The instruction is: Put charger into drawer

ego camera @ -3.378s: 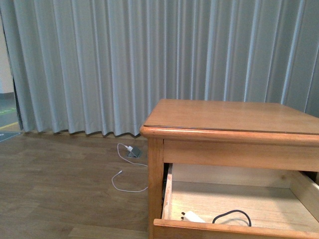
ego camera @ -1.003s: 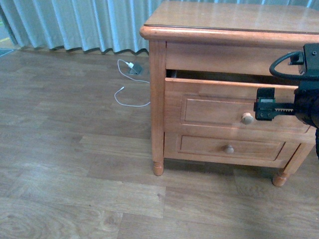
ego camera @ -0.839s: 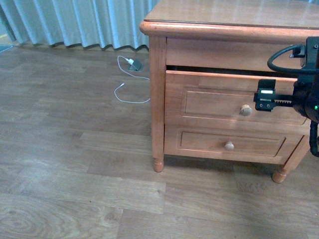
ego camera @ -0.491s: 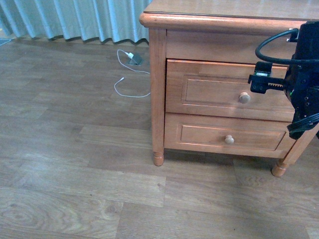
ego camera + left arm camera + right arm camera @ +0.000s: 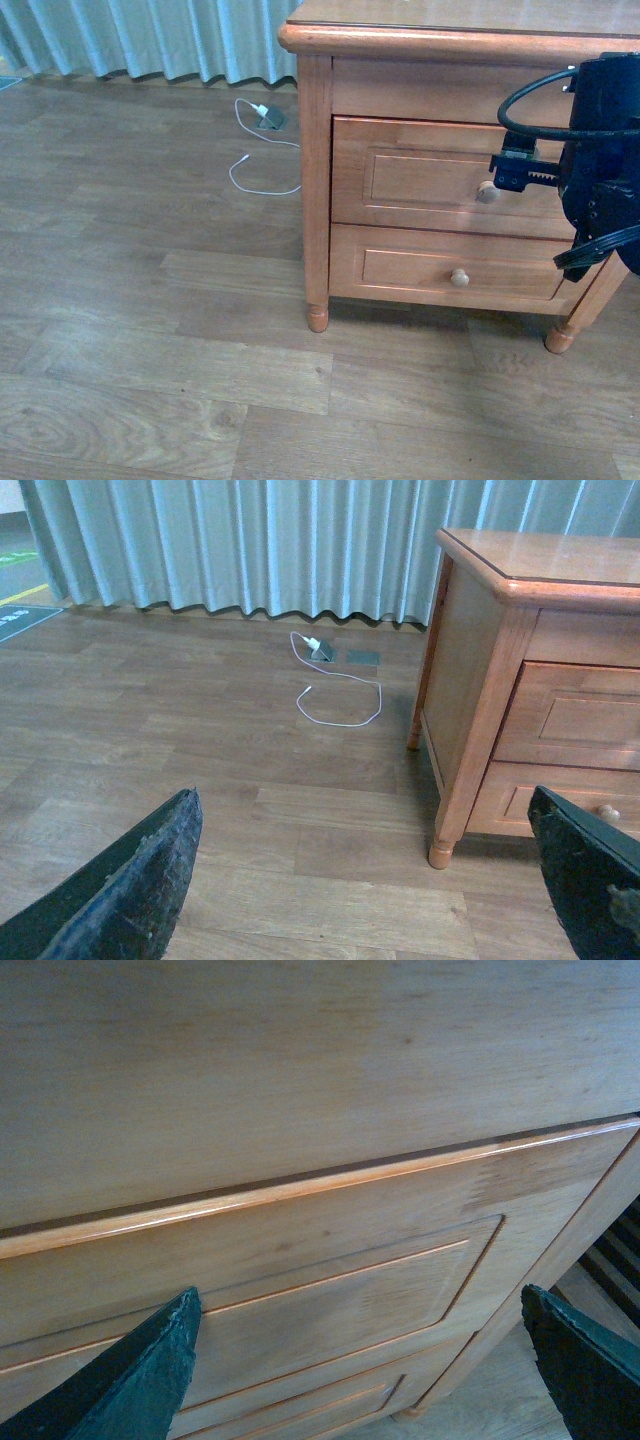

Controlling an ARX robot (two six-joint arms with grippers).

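Note:
The drawer (image 5: 420, 180), the upper one of the wooden nightstand, is fully shut, with its round pale knob (image 5: 487, 191) showing. The charger is hidden from every view. My right gripper (image 5: 503, 172) is open and empty, right in front of the drawer's front panel beside the knob. In the right wrist view the right gripper (image 5: 358, 1305) has its two dark fingers spread wide over the drawer's recessed panel (image 5: 330, 1295). My left gripper (image 5: 362, 810) is open and empty over the wood floor, left of the nightstand, with the drawer (image 5: 590, 715) at that view's edge.
The shallower lower drawer (image 5: 400, 268) is shut below. A white plug with a thin white cable (image 5: 262, 150) lies on the floor by the grey curtain (image 5: 150, 35); it also shows in the left wrist view (image 5: 320, 650). The nightstand's leg (image 5: 317, 318) stands on the floor.
The drawer, open earlier with the charger and its black cable inside, has slid fully shut. My right gripper has followed its front in, and the view has tilted down.

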